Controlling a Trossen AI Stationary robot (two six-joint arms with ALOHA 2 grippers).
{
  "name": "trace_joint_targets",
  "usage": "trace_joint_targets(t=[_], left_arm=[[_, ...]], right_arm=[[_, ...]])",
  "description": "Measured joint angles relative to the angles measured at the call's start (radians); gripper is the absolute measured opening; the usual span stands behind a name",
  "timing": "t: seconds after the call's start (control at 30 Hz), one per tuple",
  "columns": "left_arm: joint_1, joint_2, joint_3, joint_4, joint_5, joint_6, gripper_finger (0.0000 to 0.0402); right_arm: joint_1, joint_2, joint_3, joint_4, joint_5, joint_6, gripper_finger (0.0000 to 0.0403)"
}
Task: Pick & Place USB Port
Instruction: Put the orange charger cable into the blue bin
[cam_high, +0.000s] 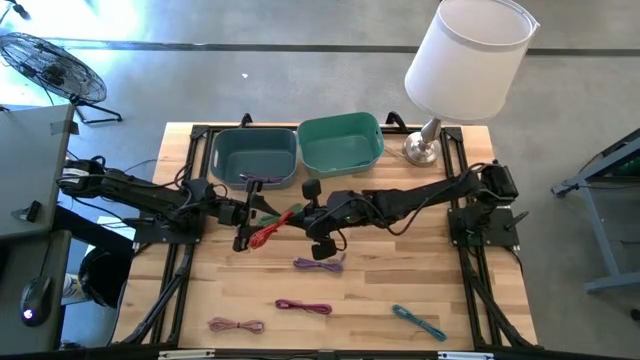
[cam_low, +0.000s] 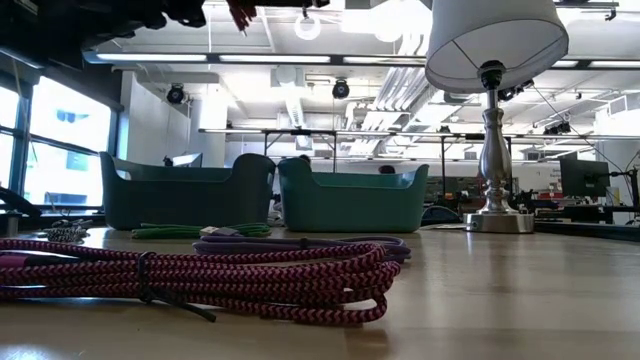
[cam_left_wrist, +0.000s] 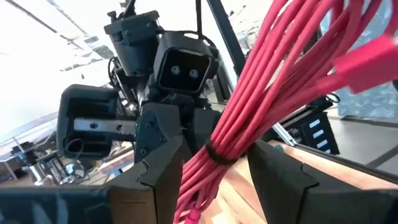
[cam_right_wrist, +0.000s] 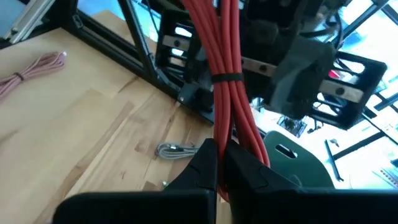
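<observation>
The red USB cable is a coiled bundle bound by a black tie. It hangs in the air over the table's middle, between my two grippers. My left gripper comes from the table's left and is part open around one end of the bundle. My right gripper comes from the right and is shut on the other end. In the low view both grippers sit high at the picture's top, with a bit of the red cable showing. My left gripper has the red bundle between its two part-open fingers right at the black tie, several strands at once. The bundle runs on past the fingers to its connector, lifted clear of the table. My right gripper pinches several strands of the bundle between nearly closed fingers, some way from the black tie. The strands run straight on from the fingers toward the other gripper, clear of the table.
A grey-blue bin and a green bin stand at the far edge, with a lamp to their right. Other cable bundles lie on the near half: purple, magenta, pink and teal. A green one lies near the bins.
</observation>
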Motion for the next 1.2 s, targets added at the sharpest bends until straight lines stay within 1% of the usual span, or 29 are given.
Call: trace_joint_targets(t=[0.07, 0.13, 0.2, 0.27, 0.3, 0.33, 0.43, 0.57, 0.63, 0.7, 0.77, 0.87, 0.93, 0.97, 1.03, 1.13, 1.2], left_arm=[[0.000, 0.000, 0.000, 0.005, -0.007, 0.002, 0.0171], [0.000, 0.000, 0.000, 0.004, -0.024, 0.006, 0.0151], [0.000, -0.001, 0.000, 0.005, -0.017, 0.033, 0.0106], [0.000, -0.001, 0.000, 0.004, 0.000, 0.064, 0.0041], [0.000, -0.001, 0.000, 0.004, 0.006, 0.072, 0.0026], [0.000, -0.001, 0.000, 0.003, -0.003, 0.075, 0.0024], [0.000, -0.003, 0.000, -0.029, -0.073, 0.078, 0.0025], [0.027, -0.071, 0.000, -0.168, -0.169, 0.109, 0.0025], [0.056, -0.144, 0.003, -0.300, -0.242, 0.127, 0.0025], [0.092, -0.231, 0.037, -0.517, -0.312, 0.150, 0.0024], [0.127, -0.312, 0.096, -0.777, -0.397, 0.167, 0.0024], [0.175, -0.372, 0.204, -1.138, -0.565, 0.177, 0.0024], [0.209, -0.376, 0.272, -1.349, -0.644, 0.165, 0.0024], [0.226, -0.373, 0.302, -1.425, -0.658, 0.148, 0.0024], [0.257, -0.354, 0.344, -1.522, -0.659, 0.111, 0.0024], [0.279, -0.313, 0.367, -1.586, -0.657, 0.076, 0.0024], [0.286, -0.274, 0.368, -1.603, -0.633, 0.074, 0.0024]], right_arm=[[-0.004, 0.000, 0.000, 0.000, 0.004, 0.018, 0.0002], [-0.006, 0.000, 0.000, 0.002, 0.007, 0.020, 0.0008], [-0.006, 0.000, 0.000, 0.001, 0.001, 0.028, 0.0021], [-0.004, 0.000, -0.001, -0.009, -0.008, 0.029, 0.0037], [-0.002, 0.000, -0.001, -0.011, -0.006, 0.030, 0.0045], [-0.003, 0.000, -0.002, -0.014, -0.006, 0.033, 0.0053], [0.002, 0.000, -0.002, -0.032, 0.002, 0.066, 0.0072], [0.027, -0.008, -0.002, -0.092, 0.062, 0.079, 0.0098], [0.051, -0.015, -0.002, -0.127, 0.118, 0.079, 0.0113], [0.073, -0.024, -0.002, -0.172, 0.179, 0.079, 0.0128], [0.094, -0.033, -0.002, -0.205, 0.228, 0.079, 0.0142], [0.121, -0.042, -0.002, -0.247, 0.311, 0.084, 0.0158], [0.136, -0.044, -0.002, -0.279, 0.370, 0.096, 0.0161], [0.140, -0.044, -0.002, -0.295, 0.390, 0.096, 0.0161], [0.144, -0.044, -0.002, -0.315, 0.410, 0.100, 0.0159], [0.141, -0.045, -0.002, -0.325, 0.399, 0.117, 0.0153], [0.139, -0.045, -0.002, -0.324, 0.398, 0.124, 0.0152]])
